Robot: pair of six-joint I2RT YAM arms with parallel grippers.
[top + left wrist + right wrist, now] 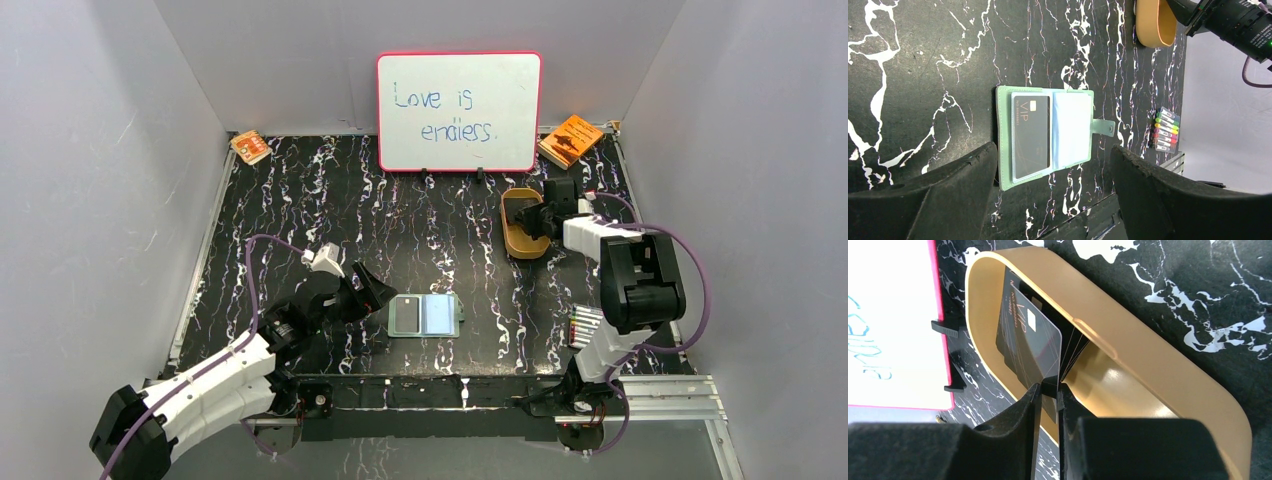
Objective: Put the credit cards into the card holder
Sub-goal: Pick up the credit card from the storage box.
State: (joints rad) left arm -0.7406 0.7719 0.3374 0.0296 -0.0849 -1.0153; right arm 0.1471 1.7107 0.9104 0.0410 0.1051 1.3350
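Black marbled table (300,200): your left gripper (368,292) hangs wide open beside the unfolded card holder (425,315), one credit card (1031,136) already sleeved, likely to steady it; farther back, your right gripper (1048,390) is closing on another credit card (1030,345) inside the tan tray (1148,355).

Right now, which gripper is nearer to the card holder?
Left. The left gripper hangs just beside the card holder, on its left. The right gripper is far off, in the tan tray, closing on a credit card.
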